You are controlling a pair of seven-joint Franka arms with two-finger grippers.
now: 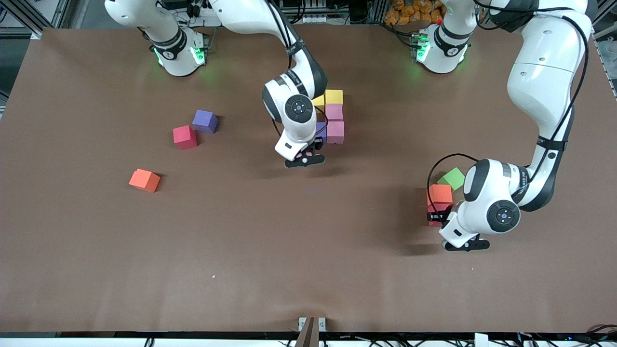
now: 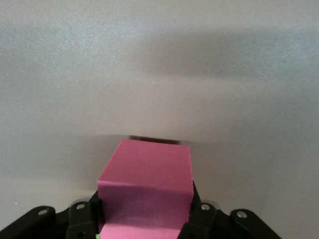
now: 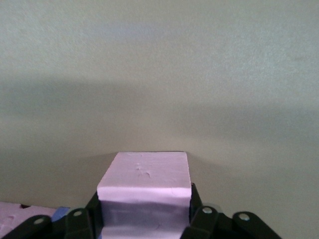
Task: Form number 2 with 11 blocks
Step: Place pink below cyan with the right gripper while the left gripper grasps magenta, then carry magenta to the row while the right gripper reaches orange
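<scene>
A cluster of blocks lies mid-table: two yellow point(image 1: 333, 96), two pink point(image 1: 335, 131) and a bluish one point(image 1: 321, 131). My right gripper point(image 1: 306, 153) is low at the cluster's edge nearer the front camera. It is part open around a pale pink block point(image 3: 147, 174) that rests on the table. My left gripper point(image 1: 436, 214) is low toward the left arm's end, shut on a deep pink-red block point(image 2: 147, 169) beside an orange block point(image 1: 439, 193). Purple point(image 1: 205, 120), crimson point(image 1: 184, 137) and orange point(image 1: 144, 180) blocks lie loose toward the right arm's end.
A green cube point(image 1: 452, 178) sits right next to the orange block, partly covered by the left arm's wrist. The brown table point(image 1: 308, 250) stretches bare between the two arms and toward the front camera.
</scene>
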